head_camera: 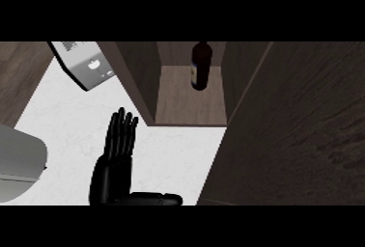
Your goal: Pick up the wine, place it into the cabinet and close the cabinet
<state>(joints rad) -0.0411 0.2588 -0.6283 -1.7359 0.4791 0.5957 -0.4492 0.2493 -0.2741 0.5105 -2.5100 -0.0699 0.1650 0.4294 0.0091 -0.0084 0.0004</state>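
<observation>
The dark glass wine bottle [200,66] already stands upright on the shelf inside the brown wooden cabinet [190,103], so only closing its open door [299,130] seems left, while the left hand [118,144] rests empty over the white counter [178,159], fingers straight.

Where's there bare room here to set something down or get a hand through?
The white counter is bare between the left hand and the open cabinet door, and again left of the hand toward the grey appliance. Inside the cabinet, the shelf in front of the wine bottle is free. It is tighter around the bottle, between the side walls.
</observation>
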